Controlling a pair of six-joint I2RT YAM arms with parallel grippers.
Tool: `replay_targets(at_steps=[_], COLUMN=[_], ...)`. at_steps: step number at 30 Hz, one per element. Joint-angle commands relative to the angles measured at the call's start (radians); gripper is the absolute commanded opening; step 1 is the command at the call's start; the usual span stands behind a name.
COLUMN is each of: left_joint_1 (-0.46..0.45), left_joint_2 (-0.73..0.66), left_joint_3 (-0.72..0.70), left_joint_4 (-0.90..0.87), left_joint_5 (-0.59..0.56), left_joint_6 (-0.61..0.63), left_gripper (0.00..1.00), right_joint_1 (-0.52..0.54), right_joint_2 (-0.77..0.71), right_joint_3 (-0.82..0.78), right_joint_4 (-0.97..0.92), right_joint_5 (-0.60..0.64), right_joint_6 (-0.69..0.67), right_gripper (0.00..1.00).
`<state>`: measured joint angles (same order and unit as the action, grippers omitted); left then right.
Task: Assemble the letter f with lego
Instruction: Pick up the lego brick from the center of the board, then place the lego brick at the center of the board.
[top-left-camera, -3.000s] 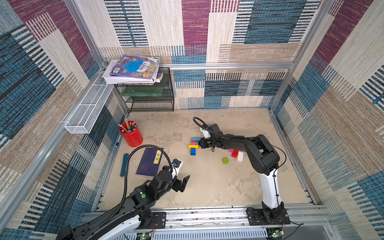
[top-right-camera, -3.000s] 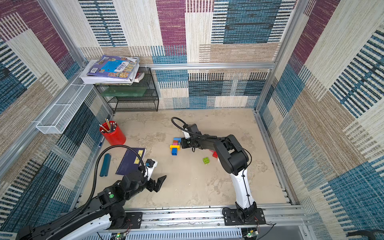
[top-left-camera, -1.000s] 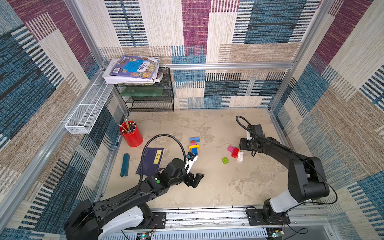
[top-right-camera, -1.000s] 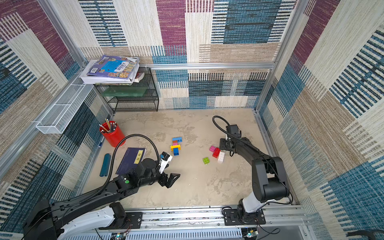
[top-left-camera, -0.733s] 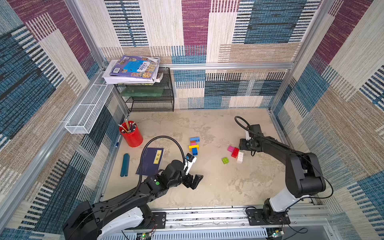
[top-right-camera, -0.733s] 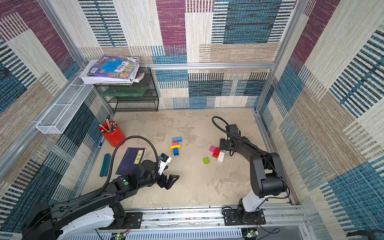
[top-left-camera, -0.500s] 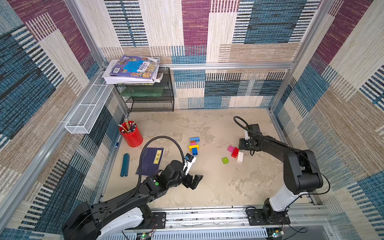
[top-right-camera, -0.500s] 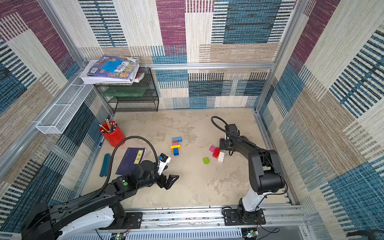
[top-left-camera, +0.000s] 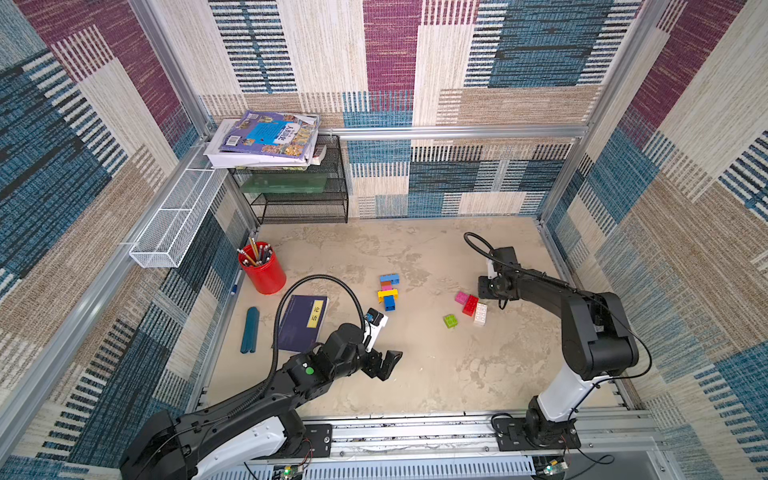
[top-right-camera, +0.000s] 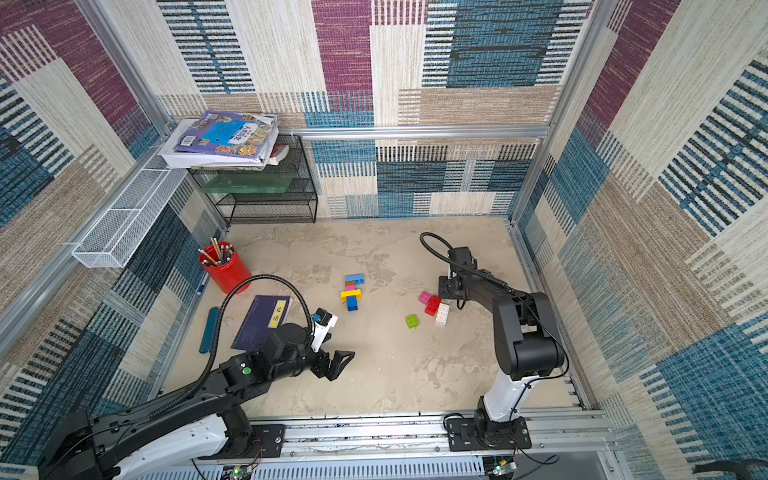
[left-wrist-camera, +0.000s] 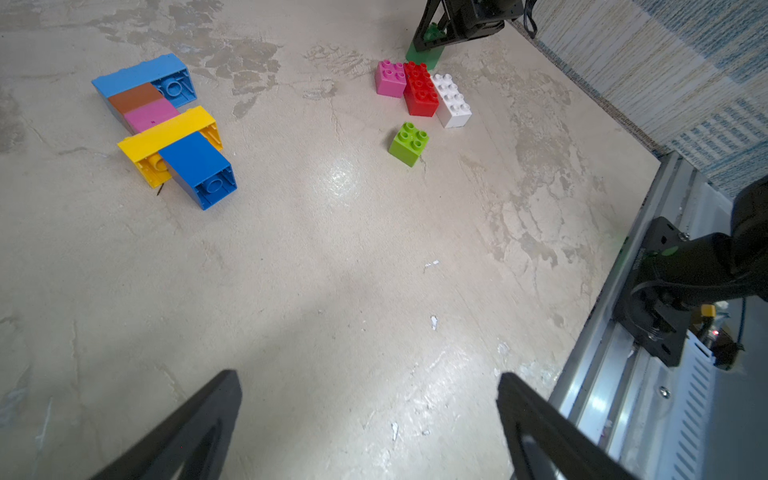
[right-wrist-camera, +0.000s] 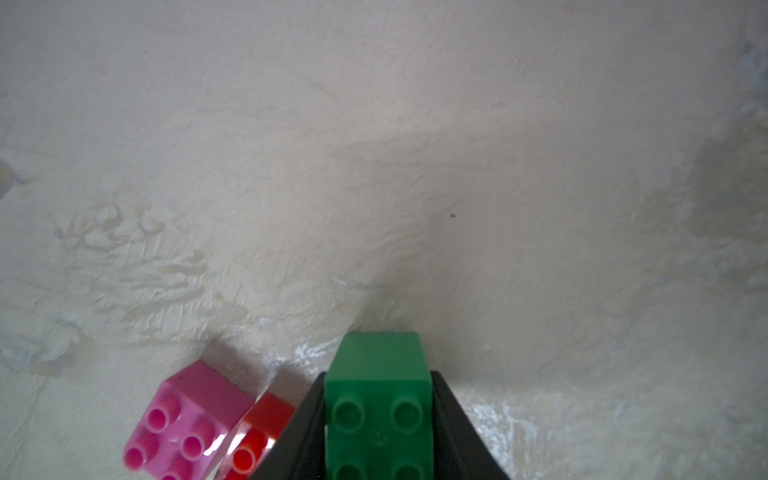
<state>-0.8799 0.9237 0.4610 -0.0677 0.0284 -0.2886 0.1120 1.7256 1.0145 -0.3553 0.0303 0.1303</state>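
right gripper (right-wrist-camera: 377, 419) fingers pinching sides of one dark green square studded plastic brick (right-wrist-camera: 376, 365), brick sitting on beige tabletop (left-wrist-camera: 332, 270). loose row touching right beside it: one pink square brick (left-wrist-camera: 390, 79), one red oblong brick (left-wrist-camera: 420, 89), one white oblong brick (left-wrist-camera: 451, 102). one lime square brick (left-wrist-camera: 409, 143) sitting apart. left gripper (left-wrist-camera: 368, 399) fingers gaping wide, hovering over bare tabletop. one five-brick joined piece (left-wrist-camera: 166, 124) lying mid-table. loose ones sitting nearer right wall (left-wrist-camera: 623, 62), open tabletop stretching between groups.

In a top view, joined bricks (top-right-camera: 352, 291) lay mid-floor; a pink brick (top-right-camera: 424, 297), red brick (top-right-camera: 432, 306) and white brick (top-right-camera: 442, 314) touched in a row, a lime brick (top-right-camera: 412, 321) just apart. The right gripper (top-right-camera: 444, 287) stood beside the pink brick, the left gripper (top-right-camera: 341, 365) well away, jaws spread.
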Motion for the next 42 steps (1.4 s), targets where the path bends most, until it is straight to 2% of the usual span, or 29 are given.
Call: replay_targets(at_steps=[1, 5, 11, 20, 34, 42], left_joint_1=[-0.001, -0.002, -0.002, -0.002, -0.002, -0.002], left_joint_2=[-0.007, -0.038, -0.162, -0.268, -0.274, -0.279], left_joint_3=[0.001, -0.007, -0.028, -0.07, -0.109, -0.122], left_joint_4=[-0.012, -0.023, -0.078, -0.131, -0.122, -0.112], left_joint_5=[-0.021, -0.048, -0.108, -0.165, -0.154, -0.157], left_joint_6=[0.013, 0.035, 0.06, 0.087, 0.094, 0.095], left_gripper=[0.99, 0.99, 0.99, 0.99, 0.99, 0.99], right_joint_1=[0.001, 0.004, 0.038, 0.242, 0.554, 0.669], right_joint_2=[-0.017, -0.043, -0.084, -0.12, -0.073, -0.039], right_joint_3=[0.006, 0.002, 0.022, 0.06, 0.035, 0.016], right_joint_4=[0.021, 0.021, -0.004, -0.033, -0.023, -0.013], right_joint_5=[0.009, 0.018, 0.02, 0.008, -0.044, -0.034], right_joint_6=[-0.005, -0.003, -0.007, -0.045, -0.141, -0.173], right_gripper=[0.35, 0.33, 0.32, 0.32, 0.31, 0.29])
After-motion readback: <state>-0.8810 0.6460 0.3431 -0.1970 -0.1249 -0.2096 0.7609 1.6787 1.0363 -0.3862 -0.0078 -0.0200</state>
